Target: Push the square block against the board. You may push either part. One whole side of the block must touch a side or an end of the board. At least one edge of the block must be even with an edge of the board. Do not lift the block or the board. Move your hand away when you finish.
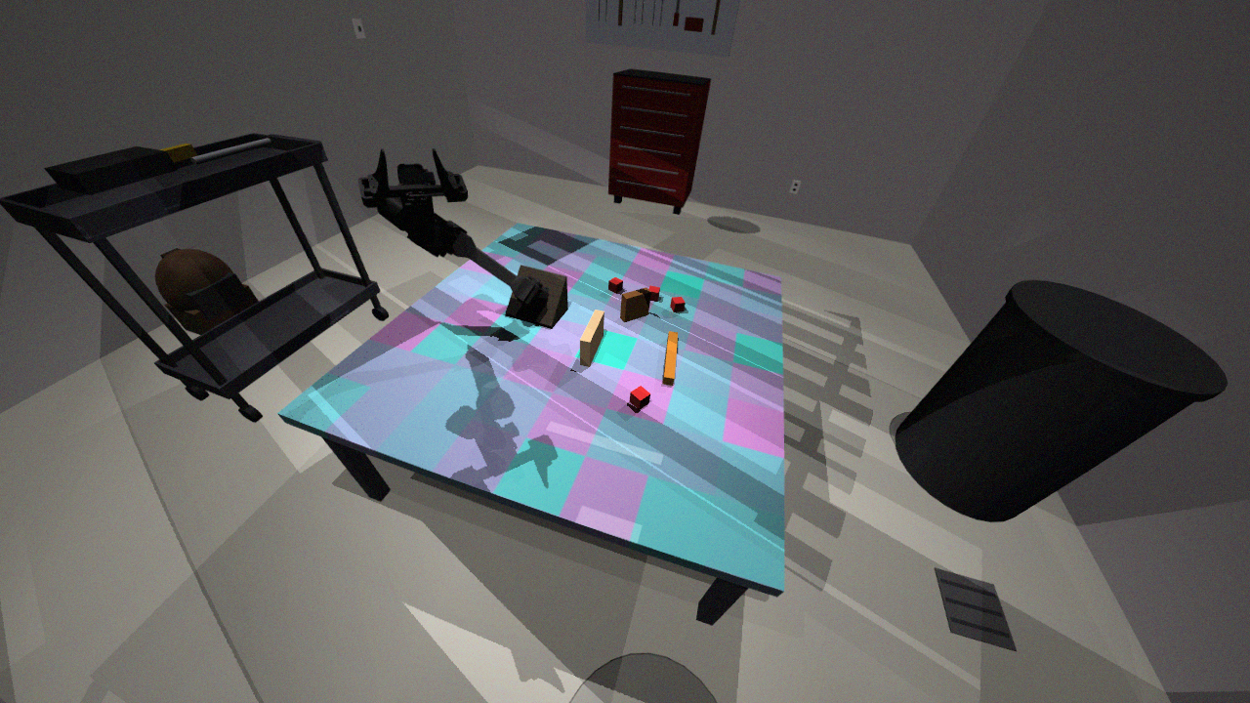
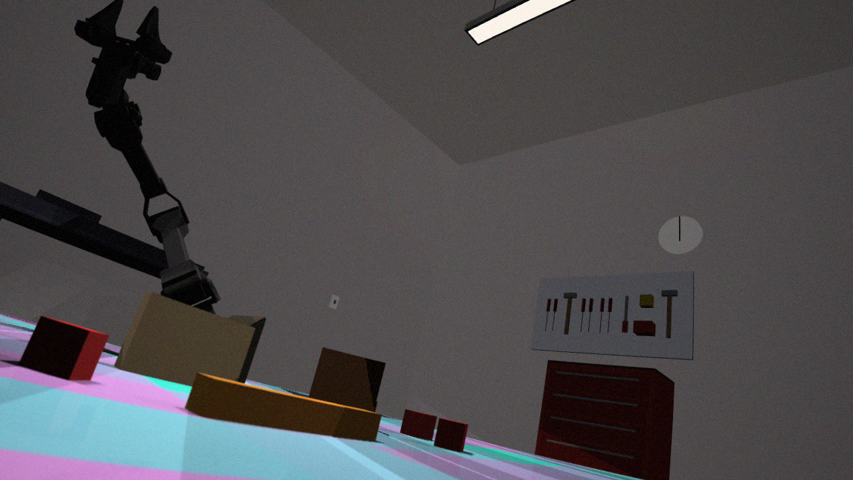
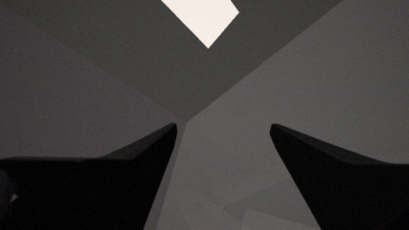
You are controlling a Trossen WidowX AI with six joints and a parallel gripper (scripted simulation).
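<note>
Brown marks the likely square block, a thick upright wooden-looking piece (image 1: 633, 307) (image 2: 344, 379); in the top view it stands on the patchwork table (image 1: 559, 502) (image 2: 89, 429), apart from the tall pale tan rectangular board (image 1: 591, 338) (image 2: 184, 339). It should be stiff and fairly light, sliding readily but perhaps tipping if pushed high. No grasp is needed: closed fingertips low on the face away from the board would suit. The black two-finger gripper (image 1: 408, 152) (image 2: 138, 5) (image 3: 222, 128) is raised well off the table. Of containers, the black cylindrical bin (image 1: 1031, 419) shows no contents, and the red metal drawer chest (image 1: 657, 140) (image 2: 602, 411) appears shut. The dark 2-tier cart (image 1: 301, 155) bears a black box and a pale rod above.

The exterior view shows the block behind the orange bar (image 1: 670, 356) (image 2: 268, 407), a gap between block and board.

In the wrist view the fingers stand wide open, holding nothing; neither part appears.
</note>
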